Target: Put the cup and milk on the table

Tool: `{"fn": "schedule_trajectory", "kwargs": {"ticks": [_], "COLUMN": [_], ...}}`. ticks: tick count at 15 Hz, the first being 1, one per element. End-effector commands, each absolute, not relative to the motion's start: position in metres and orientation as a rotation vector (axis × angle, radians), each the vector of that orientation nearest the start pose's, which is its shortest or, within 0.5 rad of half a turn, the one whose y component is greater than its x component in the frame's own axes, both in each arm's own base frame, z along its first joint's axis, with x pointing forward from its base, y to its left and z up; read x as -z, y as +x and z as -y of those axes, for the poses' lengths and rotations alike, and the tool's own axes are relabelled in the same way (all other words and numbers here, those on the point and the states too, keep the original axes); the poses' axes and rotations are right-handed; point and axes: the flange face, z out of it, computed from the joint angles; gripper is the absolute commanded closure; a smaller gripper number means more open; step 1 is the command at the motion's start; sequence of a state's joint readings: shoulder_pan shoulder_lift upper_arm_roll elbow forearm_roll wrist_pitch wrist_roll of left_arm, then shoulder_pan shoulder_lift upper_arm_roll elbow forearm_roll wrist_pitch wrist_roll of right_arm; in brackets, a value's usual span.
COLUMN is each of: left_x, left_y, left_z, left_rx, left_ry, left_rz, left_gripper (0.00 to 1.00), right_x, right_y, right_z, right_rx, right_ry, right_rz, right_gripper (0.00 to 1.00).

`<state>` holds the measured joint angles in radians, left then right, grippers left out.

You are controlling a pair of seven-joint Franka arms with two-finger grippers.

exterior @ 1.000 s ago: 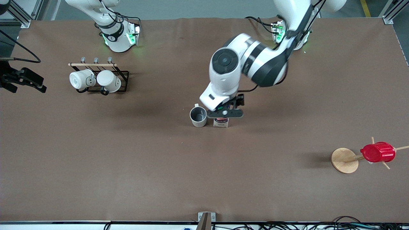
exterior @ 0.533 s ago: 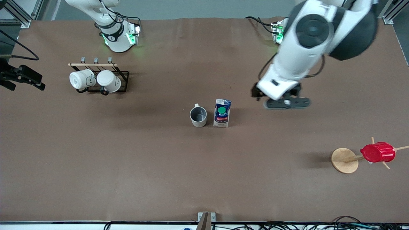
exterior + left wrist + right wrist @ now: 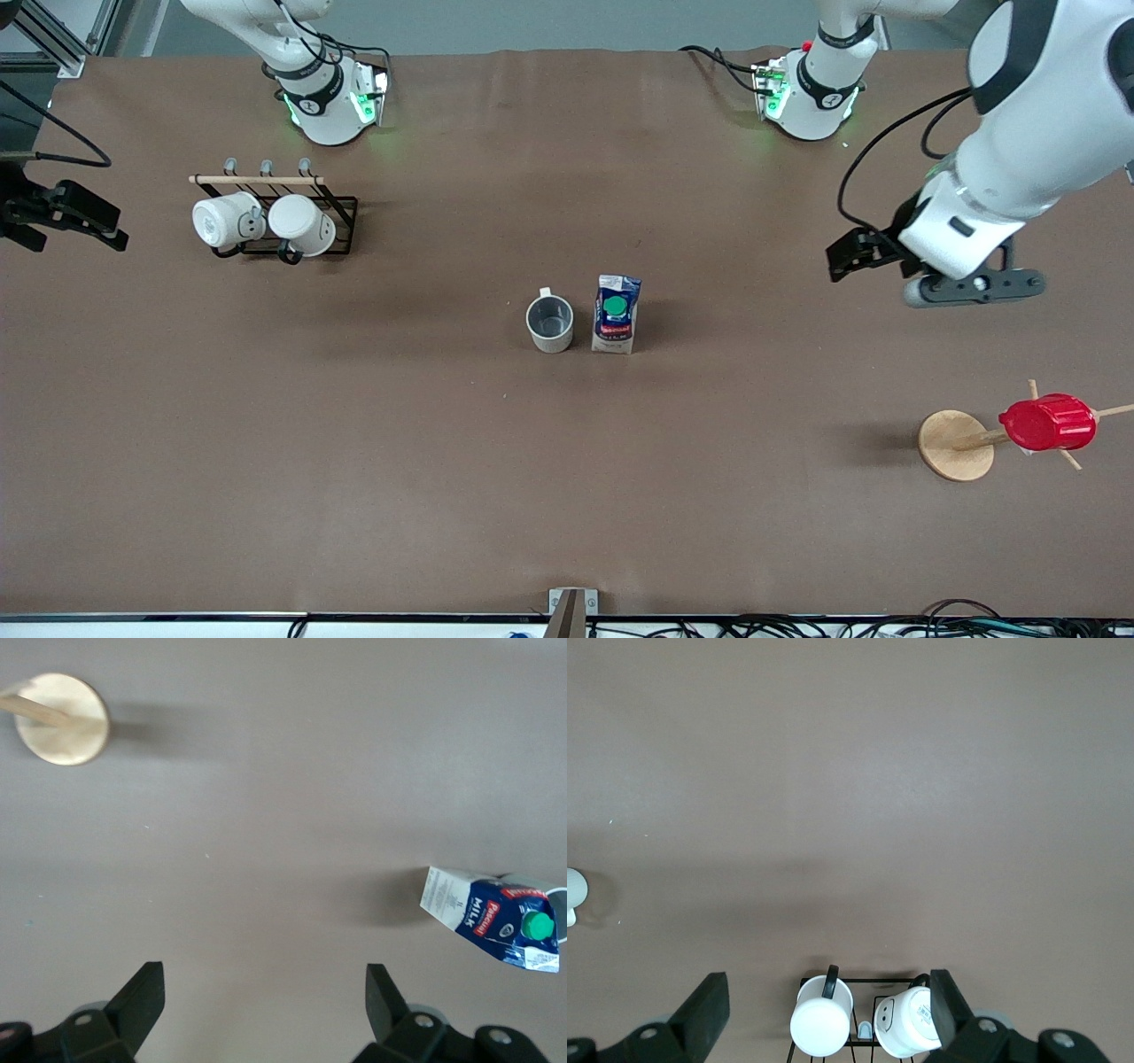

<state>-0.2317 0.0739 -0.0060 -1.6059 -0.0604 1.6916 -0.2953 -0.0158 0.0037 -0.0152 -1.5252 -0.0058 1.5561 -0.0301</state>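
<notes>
The cup (image 3: 550,323) stands upright on the table (image 3: 443,461) near its middle, handle toward the robots' bases. The milk (image 3: 617,315) stands upright right beside it, on the side toward the left arm's end, with a small gap between them. My left gripper (image 3: 973,287) is open and empty, up in the air over bare table toward the left arm's end. In the left wrist view its gripper (image 3: 263,983) is open over bare table, with the milk (image 3: 493,920) off to one side. My right gripper (image 3: 80,221) waits open at the right arm's end; it also shows in the right wrist view (image 3: 826,988).
A black wire rack (image 3: 341,208) with two white mugs (image 3: 266,221) stands near the right arm's base; it also shows in the right wrist view (image 3: 859,981). A red ribbed cup (image 3: 1047,423) hangs on a wooden peg stand (image 3: 952,447) toward the left arm's end.
My left gripper was down around the milk, then opened, rose and swung away toward the left arm's end. The milk and cup stay standing. The right arm has barely moved.
</notes>
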Motion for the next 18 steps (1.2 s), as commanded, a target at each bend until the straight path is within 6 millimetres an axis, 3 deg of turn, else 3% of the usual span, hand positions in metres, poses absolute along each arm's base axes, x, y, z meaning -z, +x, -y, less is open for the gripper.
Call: {"fn": "schedule_trajectory", "kwargs": {"ticks": [1, 3, 6, 11, 18], "left_x": [-0.599, -0.614, -0.616, -0.616, -0.610], "left_y": [0.554, 0.550, 0.531, 0.510, 0.516], "left_z": [0.115, 0.096, 0.087, 0.091, 0.088], "left_rx": [0.070, 0.103, 0.059, 0.064, 0.076], "left_ry": [-3.193, -3.189, -3.176, -3.139, -3.143], "left_rz": [0.020, 0.015, -0.096, -0.091, -0.039], "left_gripper": [0.00, 0.00, 0.00, 0.00, 0.00], "right_x": [-0.646, -0.646, -0.646, -0.647, -0.646], "right_y": [0.556, 0.556, 0.556, 0.557, 0.557], "right_z": [0.018, 0.017, 0.012, 0.011, 0.015], "right_rx": [0.043, 0.043, 0.040, 0.053, 0.048], "right_ry": [-3.156, -3.154, -3.156, -3.156, -3.156], "right_rz": [0.016, 0.019, 0.031, 0.033, 0.021], "right_gripper": [0.00, 0.00, 0.00, 0.00, 0.00]}}
